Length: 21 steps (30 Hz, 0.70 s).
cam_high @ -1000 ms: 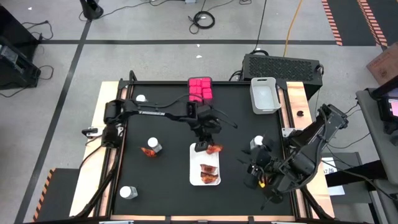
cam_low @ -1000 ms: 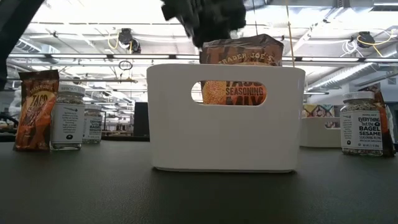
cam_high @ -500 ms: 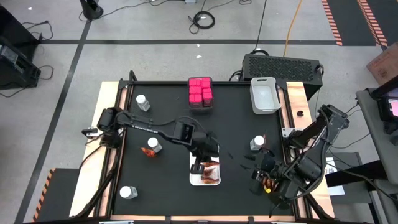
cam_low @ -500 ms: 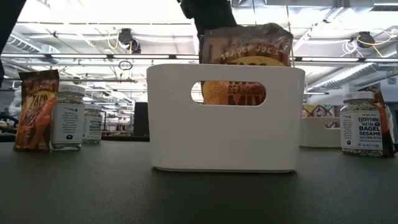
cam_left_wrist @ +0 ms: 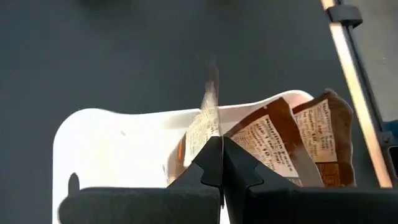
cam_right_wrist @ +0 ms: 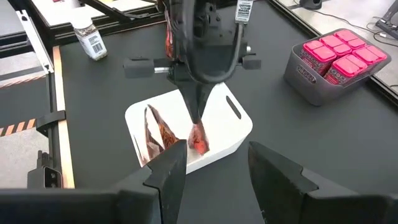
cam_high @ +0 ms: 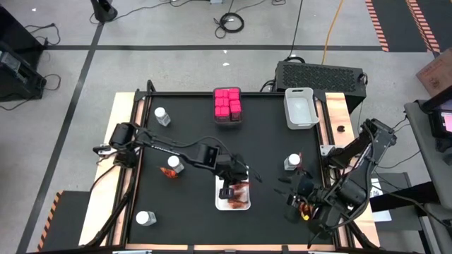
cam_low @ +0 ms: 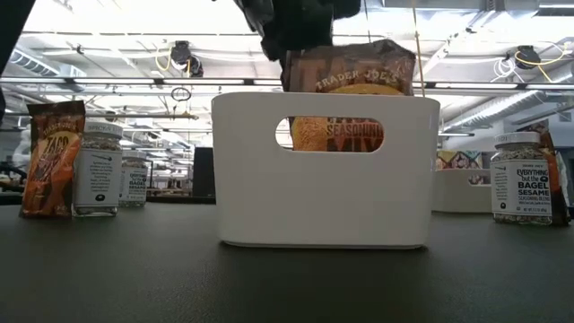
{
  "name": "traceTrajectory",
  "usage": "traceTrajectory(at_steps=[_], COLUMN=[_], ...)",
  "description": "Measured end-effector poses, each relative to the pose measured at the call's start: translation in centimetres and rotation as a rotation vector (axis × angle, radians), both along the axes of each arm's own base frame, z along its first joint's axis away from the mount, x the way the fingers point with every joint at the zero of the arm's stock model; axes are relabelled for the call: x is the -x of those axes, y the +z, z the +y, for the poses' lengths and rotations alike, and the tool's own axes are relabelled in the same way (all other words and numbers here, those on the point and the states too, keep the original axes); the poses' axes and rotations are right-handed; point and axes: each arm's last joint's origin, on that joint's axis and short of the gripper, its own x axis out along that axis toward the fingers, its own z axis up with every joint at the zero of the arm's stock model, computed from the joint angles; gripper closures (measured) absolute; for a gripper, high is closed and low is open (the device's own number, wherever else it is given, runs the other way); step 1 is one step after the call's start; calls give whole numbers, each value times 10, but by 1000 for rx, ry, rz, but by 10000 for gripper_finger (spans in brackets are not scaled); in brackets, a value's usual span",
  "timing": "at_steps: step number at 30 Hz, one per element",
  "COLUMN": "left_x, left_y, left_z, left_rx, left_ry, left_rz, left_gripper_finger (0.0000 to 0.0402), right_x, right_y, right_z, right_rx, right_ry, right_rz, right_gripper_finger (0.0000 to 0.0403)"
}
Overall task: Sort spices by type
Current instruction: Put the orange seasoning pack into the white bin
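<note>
The black table has bare mat across its middle and along its 6 o'clock edge, with wooden rails down both sides. At 12 o'clock a grey bin holds the pink cube boxes, and at about 1 o'clock sits a second grey bin. Near the table's centre, slightly toward 6 o'clock, lies the white tray, with open mat all round it. The left gripper hangs over this tray with its fingers pressed together on the top edge of a red-orange packet, which hangs inside the tray; in the left wrist view the thin packet edge rises straight out from between the closed fingertips. More packets lean in the tray just beside the held one, toward 6 o'clock of the gripper. In the low view the held packet stands above the tray wall. Another packet lies on the mat at 9 o'clock of the tray, touching a clear jar. Further jars stand at 10 o'clock, at 7 o'clock and at 3 o'clock. The right gripper waits near the 4 o'clock edge with its fingers apart, holding nothing that shows.
</note>
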Motion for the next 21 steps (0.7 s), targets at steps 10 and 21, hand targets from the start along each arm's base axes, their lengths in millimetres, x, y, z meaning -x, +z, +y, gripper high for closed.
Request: traceTrajectory(at_steps=[10, 21], left_x=[3, 10], left_y=[-2, -6], left_z=[1, 3], left_rx=[28, 25], left_ry=[-5, 4], left_rz=[50, 133], left_gripper_finger=[389, 295], right_x=[1, 1], right_y=[0, 0], right_z=[2, 2], right_rx=[-18, -12], right_ry=[13, 14], right_rz=[14, 13], right_gripper_finger=[239, 239])
